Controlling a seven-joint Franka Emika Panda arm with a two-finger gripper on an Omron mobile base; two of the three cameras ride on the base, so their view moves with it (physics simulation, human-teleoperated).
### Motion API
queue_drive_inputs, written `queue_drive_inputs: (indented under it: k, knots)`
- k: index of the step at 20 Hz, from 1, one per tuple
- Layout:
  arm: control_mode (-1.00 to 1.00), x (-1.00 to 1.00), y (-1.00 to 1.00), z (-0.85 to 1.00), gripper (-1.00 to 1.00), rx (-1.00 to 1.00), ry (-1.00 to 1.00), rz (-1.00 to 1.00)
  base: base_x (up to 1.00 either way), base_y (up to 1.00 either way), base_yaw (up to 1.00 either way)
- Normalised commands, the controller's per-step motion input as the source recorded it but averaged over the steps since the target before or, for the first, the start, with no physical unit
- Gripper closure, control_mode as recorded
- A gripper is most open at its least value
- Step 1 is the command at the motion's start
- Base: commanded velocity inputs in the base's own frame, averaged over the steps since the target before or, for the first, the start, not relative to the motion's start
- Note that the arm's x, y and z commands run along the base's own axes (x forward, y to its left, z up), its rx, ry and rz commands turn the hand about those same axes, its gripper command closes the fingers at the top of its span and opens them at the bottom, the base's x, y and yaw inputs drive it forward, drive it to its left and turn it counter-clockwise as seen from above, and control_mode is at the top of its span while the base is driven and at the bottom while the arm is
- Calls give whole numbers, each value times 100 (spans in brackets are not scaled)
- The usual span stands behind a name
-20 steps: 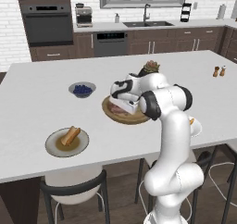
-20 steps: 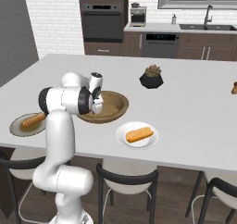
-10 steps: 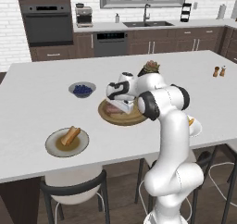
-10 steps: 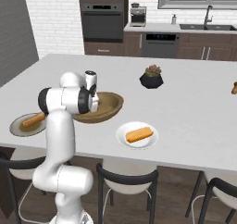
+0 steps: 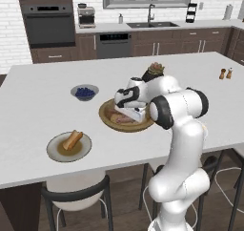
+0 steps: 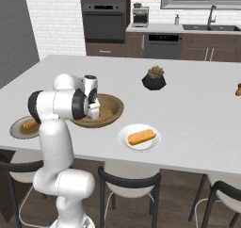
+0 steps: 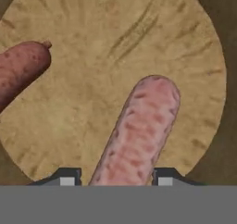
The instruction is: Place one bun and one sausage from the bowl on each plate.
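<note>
Down in the wooden bowl at mid-desk, hand flanking the near end of a pale sausage with a finger on either side, seemingly clamped on it. Best lifted straight up, grip kept firm, clear of the darker sausage alongside. Then over to a plate, each already bearing a bun.

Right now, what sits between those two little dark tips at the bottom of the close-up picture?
In the hand view, a pale pink sausage lies between the tool's two fingertips, on the wooden bowl's floor.
</note>
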Motion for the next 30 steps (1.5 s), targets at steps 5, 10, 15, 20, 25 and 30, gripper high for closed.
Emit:
queue_drive_inputs:
  k: [5,10,15,20,25,30]
  knots:
    - [-100,-61,-94,96,100,0,-50,-8,0,0,0]
    - [-100,-58,-100,98,100,0,-25,-7,0,0,0]
    - [-100,-29,-100,98,100,0,3,-9,0,0,0]
    - [-100,-21,-100,37,100,-1,33,-4,0,0,0]
    - [-100,-27,-72,-72,100,-13,47,1,0,0,0]
    - [-100,3,1,-67,100,-3,2,0,0,0,0]
